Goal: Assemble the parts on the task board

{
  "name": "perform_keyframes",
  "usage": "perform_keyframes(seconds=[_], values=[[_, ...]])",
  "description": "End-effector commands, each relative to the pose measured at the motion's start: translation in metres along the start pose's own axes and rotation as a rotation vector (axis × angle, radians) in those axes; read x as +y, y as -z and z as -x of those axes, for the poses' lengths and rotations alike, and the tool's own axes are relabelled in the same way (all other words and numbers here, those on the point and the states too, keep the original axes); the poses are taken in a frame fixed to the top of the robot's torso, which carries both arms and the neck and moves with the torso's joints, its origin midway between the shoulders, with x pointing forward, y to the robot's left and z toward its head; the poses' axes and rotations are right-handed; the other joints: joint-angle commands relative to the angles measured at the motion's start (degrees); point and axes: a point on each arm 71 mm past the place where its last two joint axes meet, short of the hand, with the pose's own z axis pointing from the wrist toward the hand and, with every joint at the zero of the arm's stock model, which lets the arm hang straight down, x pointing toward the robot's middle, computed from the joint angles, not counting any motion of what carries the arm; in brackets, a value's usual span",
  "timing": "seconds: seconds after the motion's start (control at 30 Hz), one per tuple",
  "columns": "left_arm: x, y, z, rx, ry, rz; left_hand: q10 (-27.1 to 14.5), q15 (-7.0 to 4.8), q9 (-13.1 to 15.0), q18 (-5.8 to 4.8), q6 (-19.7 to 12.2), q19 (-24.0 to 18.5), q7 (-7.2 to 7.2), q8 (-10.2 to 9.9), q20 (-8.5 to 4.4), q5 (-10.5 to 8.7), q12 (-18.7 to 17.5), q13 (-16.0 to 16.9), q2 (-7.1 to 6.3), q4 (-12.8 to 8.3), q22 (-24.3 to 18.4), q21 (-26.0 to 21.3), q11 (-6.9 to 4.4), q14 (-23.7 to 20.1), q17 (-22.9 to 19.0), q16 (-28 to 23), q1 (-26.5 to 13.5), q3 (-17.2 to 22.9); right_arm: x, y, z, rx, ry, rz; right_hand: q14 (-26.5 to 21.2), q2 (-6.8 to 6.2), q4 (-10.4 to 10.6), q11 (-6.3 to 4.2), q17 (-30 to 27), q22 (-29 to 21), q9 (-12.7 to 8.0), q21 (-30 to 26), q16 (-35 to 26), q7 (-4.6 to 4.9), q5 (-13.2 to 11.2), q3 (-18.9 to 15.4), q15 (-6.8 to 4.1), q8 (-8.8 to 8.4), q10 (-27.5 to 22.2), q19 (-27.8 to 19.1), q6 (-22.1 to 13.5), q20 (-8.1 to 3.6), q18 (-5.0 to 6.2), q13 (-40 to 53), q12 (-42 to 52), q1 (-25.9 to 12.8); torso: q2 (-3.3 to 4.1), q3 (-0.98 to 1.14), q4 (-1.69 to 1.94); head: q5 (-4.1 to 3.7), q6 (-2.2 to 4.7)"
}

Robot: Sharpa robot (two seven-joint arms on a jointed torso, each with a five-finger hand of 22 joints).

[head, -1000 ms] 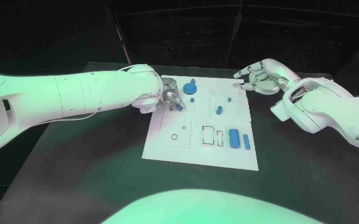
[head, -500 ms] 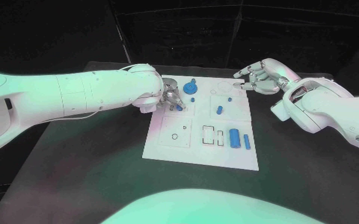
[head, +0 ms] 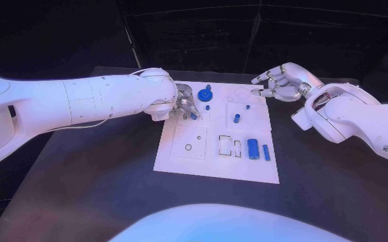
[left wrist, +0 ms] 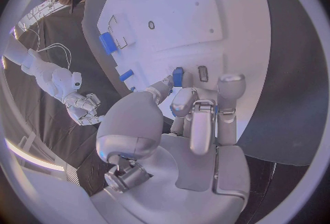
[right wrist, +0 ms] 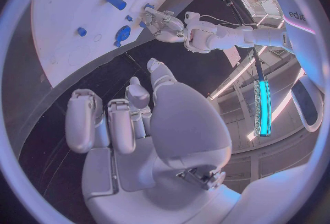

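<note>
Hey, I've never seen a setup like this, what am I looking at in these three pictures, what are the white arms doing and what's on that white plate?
This is a two-armed robot at a black table. One picture looks down from a camera on its head; the two round ones come from cameras at each wrist, behind that arm's own hand.

The white plate is the task board, with outlined slots and small blue parts. A thick blue cylinder and a thin blue bar lie near its close right corner, a small blue peg lies mid-board, and a round blue piece sits towards the far edge.

The left hand is down on the board's far left part, its fingers pinching a small blue part. The right hand hovers by the far right corner, fingers curled, holding nothing.
</note>
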Motion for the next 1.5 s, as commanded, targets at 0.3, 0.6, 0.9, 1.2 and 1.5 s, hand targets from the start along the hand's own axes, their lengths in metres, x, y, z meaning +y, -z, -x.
perform_keyframes(seconds=[0.3,0.6,0.9,1.2,1.5], values=[[0.0000,-0.0023,-0.0028,0.030,-0.023,0.013,0.48,-0.28,0.27,-0.47,0.39,0.56,-0.75,0.54,-0.05,0.33,-0.01,-0.03,-1.08,-7.32,0.55,0.54,-0.23,5.04,10.67,0.42,-0.78,8.55,0.0020,-0.0005,-0.0001,0.003,-0.003,0.008,4.55,0.52,0.25,-0.05,10.24,0.00,-0.07,-0.35,-0.28,-0.15,0.30,-0.18,-0.34,0.28,-0.17,-0.22,-0.13,0.00,1.03,-0.04,-0.09,0.31,0.00,-0.04,-0.02,-0.12,-0.18],[-0.0006,-0.0031,-0.0028,0.032,-0.025,0.013,0.68,-0.48,0.60,-0.57,1.07,0.99,-1.14,0.87,-0.17,0.33,-0.13,-0.38,-2.28,-5.78,1.31,1.06,-0.51,5.15,11.18,0.64,-2.62,8.29,0.0022,-0.0005,-0.0002,0.003,-0.003,0.008,4.55,0.52,0.25,-0.05,10.24,0.00,-0.07,-0.35,-0.28,-0.15,0.30,-0.18,-0.34,0.28,-0.17,-0.22,-0.13,0.00,1.03,-0.04,-0.09,0.31,-0.01,-0.01,0.03,-0.19,-0.22],[-0.0008,-0.0040,-0.0019,0.028,-0.020,0.015,0.46,-0.76,0.79,-0.69,1.97,1.39,-1.49,1.02,-0.43,0.32,-0.67,-1.47,-3.37,-2.79,2.01,1.49,-0.80,5.24,11.63,0.83,-5.87,6.47,0.0023,-0.0003,-0.0002,0.003,-0.003,0.008,4.55,0.52,0.25,-0.05,10.24,0.00,-0.07,-0.35,-0.28,-0.15,0.30,-0.18,-0.34,0.28,-0.17,-0.22,-0.13,0.00,1.03,-0.04,-0.09,0.31,0.00,-0.01,0.02,-0.18,-0.25],[-0.0008,-0.0047,-0.0012,0.025,-0.017,0.017,0.13,-0.97,1.03,-0.82,2.49,1.79,-1.73,1.21,-0.62,0.32,-1.36,-2.76,-3.96,-1.08,2.71,1.92,-1.02,5.29,11.93,0.95,-7.39,4.82,0.0023,-0.0001,-0.0002,0.002,-0.003,0.008,4.55,0.57,0.26,-0.06,10.23,-0.01,-0.07,-0.37,-0.28,-0.16,0.33,-0.17,-0.35,0.30,-0.13,-0.22,-0.13,-0.01,1.03,-0.04,-0.09,0.33,-0.01,-0.04,0.03,-0.17,-0.28],[-0.0006,-0.0054,-0.0007,0.026,-0.018,0.019,1.67,-1.18,1.41,-0.98,3.34,2.26,-2.09,1.76,-0.81,0.32,0.33,0.18,-4.12,-0.17,3.54,2.47,-1.29,5.33,12.14,1.04,-7.82,3.76,0.0023,0.0001,0.0000,0.002,-0.003,0.008,4.56,0.59,0.27,-0.06,10.24,-0.03,-0.07,-0.38,-0.28,-0.16,0.34,-0.17,-0.35,0.31,-0.14,-0.23,-0.12,-0.01,1.04,-0.05,-0.10,0.31,-0.01,-0.04,-0.01,-0.23,-0.40]])
